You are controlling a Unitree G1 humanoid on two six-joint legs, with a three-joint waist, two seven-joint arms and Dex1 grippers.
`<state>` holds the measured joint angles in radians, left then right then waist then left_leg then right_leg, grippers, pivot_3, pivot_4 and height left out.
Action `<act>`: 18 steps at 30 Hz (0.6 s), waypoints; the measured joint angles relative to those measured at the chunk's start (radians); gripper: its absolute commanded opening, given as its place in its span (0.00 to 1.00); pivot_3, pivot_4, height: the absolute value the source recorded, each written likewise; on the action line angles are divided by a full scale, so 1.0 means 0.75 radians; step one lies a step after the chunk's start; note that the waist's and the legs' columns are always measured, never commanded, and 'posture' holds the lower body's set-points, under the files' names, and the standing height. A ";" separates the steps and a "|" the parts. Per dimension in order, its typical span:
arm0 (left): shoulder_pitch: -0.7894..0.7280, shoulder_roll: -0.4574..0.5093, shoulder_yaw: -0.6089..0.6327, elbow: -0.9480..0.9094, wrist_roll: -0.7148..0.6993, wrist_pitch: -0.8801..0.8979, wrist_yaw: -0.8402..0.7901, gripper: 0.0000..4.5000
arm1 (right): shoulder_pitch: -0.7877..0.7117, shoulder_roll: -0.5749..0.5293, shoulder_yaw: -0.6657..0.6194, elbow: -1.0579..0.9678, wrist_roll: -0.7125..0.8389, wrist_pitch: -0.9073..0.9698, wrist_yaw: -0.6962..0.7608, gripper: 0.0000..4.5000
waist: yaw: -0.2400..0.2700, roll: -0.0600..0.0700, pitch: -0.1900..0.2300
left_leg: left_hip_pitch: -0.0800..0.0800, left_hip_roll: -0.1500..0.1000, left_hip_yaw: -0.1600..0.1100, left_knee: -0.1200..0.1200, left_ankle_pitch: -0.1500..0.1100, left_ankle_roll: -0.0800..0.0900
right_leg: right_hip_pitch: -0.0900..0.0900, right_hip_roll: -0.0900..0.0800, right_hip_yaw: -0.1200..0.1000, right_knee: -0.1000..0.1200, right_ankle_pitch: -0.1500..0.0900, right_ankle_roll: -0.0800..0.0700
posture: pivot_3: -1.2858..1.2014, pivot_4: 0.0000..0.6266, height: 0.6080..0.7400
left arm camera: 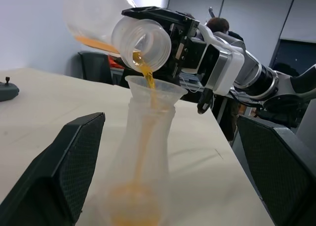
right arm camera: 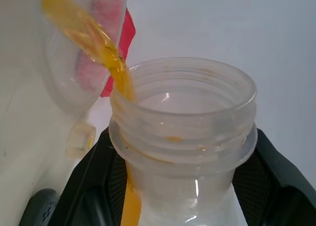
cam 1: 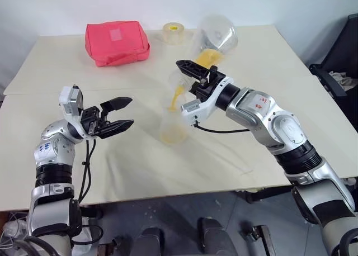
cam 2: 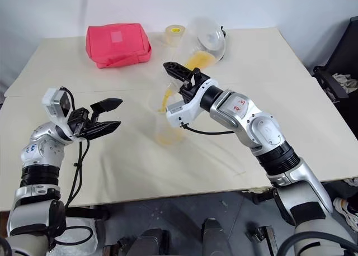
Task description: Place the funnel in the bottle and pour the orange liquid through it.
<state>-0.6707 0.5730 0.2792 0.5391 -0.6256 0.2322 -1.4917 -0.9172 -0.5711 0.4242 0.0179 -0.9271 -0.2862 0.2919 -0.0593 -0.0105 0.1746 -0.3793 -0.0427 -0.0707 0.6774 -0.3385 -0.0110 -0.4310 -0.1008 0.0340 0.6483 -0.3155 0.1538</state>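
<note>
The clear bottle [cam 1: 172,122] stands upright mid-table with the see-through funnel [cam 1: 178,80] seated in its neck. My right gripper [cam 1: 193,74] is shut on the neck of a large round wide-mouthed clear vessel [cam 1: 217,33], tilted mouth-down over the funnel. The orange liquid [cam 1: 206,58] runs from the vessel's mouth [left arm camera: 143,42] as a thin stream into the funnel [left arm camera: 153,90] and pools in the bottle's base [left arm camera: 136,206]. My left gripper [cam 1: 130,112] hangs open a little left of the bottle, pointing at it and touching nothing.
A red pouch [cam 1: 117,42] lies at the back left of the table, and a tape roll [cam 1: 174,32] sits left of the vessel. A black chair [cam 1: 341,66] stands off the table's right edge. A person [left arm camera: 217,24] shows in the background.
</note>
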 measured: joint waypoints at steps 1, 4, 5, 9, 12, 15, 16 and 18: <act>0.000 0.000 0.000 0.000 0.000 0.000 0.000 1.00 | -0.001 0.003 0.000 0.003 0.000 0.000 -0.002 0.54 | 0.000 0.000 0.000 | 0.000 0.000 0.000 0.000 0.000 0.000 | 0.000 0.000 0.000 0.000 0.000 0.000 | 0.52 0.24 1.00; 0.000 0.000 0.000 0.000 0.000 0.000 0.000 1.00 | -0.003 0.008 0.000 0.013 -0.010 -0.004 -0.008 0.54 | 0.000 0.000 0.000 | 0.000 0.000 0.000 0.000 0.000 0.000 | 0.000 0.000 0.000 0.000 0.000 0.000 | 0.52 0.24 1.00; 0.000 0.000 0.000 0.000 0.000 0.001 0.000 1.00 | -0.006 0.008 0.000 0.018 -0.012 -0.008 -0.012 0.54 | 0.000 0.000 0.000 | 0.000 0.000 0.000 0.000 0.000 0.000 | 0.000 0.000 0.000 0.000 0.000 0.000 | 0.52 0.24 1.00; 0.000 0.000 0.000 0.000 0.000 0.008 0.001 1.00 | -0.021 0.008 0.000 0.021 -0.032 -0.026 -0.030 0.54 | 0.000 0.000 0.000 | 0.000 0.000 0.000 0.000 0.000 0.000 | 0.000 0.000 0.000 0.000 0.000 0.000 | 0.52 0.24 1.00; 0.000 0.000 0.000 0.000 0.000 0.010 0.001 1.00 | -0.023 0.008 0.000 0.021 -0.038 -0.028 -0.032 0.54 | 0.000 0.000 0.000 | 0.000 0.000 0.000 0.000 0.000 0.000 | 0.000 0.000 0.000 0.000 0.000 0.000 | 0.52 0.24 1.00; 0.000 0.000 0.000 0.000 0.000 0.012 0.000 1.00 | -0.023 0.008 0.000 0.021 -0.040 -0.029 -0.034 0.54 | 0.000 0.000 0.000 | 0.000 0.000 0.000 0.000 0.000 0.000 | 0.000 0.000 0.000 0.001 0.000 0.000 | 0.52 0.24 1.00; 0.000 0.000 -0.001 0.000 0.001 0.012 0.000 1.00 | -0.023 0.008 0.000 0.021 -0.041 -0.030 -0.035 0.54 | 0.000 0.000 0.000 | 0.000 0.000 0.000 0.000 0.000 0.000 | 0.000 0.000 0.000 0.001 0.000 0.000 | 0.52 0.24 1.00; 0.000 0.000 -0.002 0.000 0.001 0.012 0.000 1.00 | -0.023 0.008 0.000 0.021 -0.041 -0.031 -0.040 0.54 | 0.000 0.000 0.000 | 0.000 0.000 0.000 0.000 0.000 0.000 | 0.000 0.000 0.000 0.001 0.000 0.000 | 0.52 0.24 1.00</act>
<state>-0.6709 0.5731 0.2778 0.5391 -0.6249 0.2411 -1.4919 -0.9341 -0.5654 0.4243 0.0334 -0.9580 -0.3094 0.2618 -0.0595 -0.0105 0.1746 -0.3793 -0.0428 -0.0707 0.6774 -0.3385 -0.0111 -0.4312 -0.1008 0.0339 0.6489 -0.3155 0.1538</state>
